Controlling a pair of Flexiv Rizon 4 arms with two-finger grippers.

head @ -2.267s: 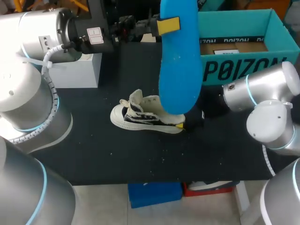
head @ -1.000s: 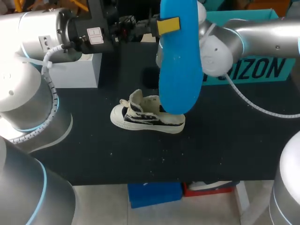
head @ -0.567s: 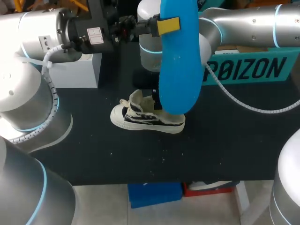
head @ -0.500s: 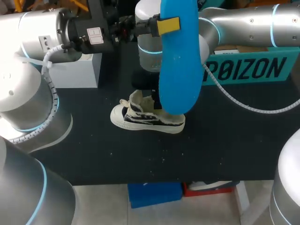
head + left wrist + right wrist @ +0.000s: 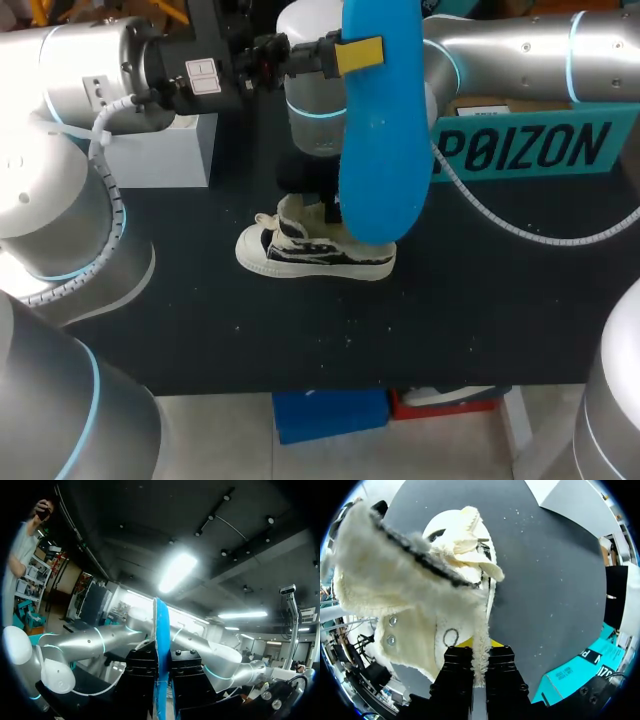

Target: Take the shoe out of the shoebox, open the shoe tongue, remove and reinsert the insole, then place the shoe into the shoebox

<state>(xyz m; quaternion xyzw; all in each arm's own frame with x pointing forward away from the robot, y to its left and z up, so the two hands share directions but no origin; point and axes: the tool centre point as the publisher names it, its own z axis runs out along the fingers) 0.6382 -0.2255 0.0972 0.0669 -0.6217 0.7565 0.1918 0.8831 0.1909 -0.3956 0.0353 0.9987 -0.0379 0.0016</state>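
A blue insole (image 5: 385, 150) hangs upright high over the table, close to the head camera, with my left gripper (image 5: 345, 52) shut on its upper end. In the left wrist view the insole (image 5: 161, 630) stands edge-on, pinched between the fingers of the left gripper (image 5: 161, 672). The cream and black shoe (image 5: 315, 252) lies on the black table (image 5: 200, 320), toe to the left. My right arm reaches across from the right, and its gripper (image 5: 325, 205) comes down on the shoe's opening, partly hidden by the insole. In the right wrist view the right gripper (image 5: 480, 652) is shut on the fleecy collar of the shoe (image 5: 455, 580).
The teal shoebox (image 5: 530, 150) stands open at the back right, also seen beside the right gripper as a teal shoebox (image 5: 570, 670). A white box (image 5: 165, 150) sits at the back left under my left arm.
My right arm has swung in from the right to behind the shoe, and its gripper has shut on the shoe's collar. The left arm with the insole has kept still.
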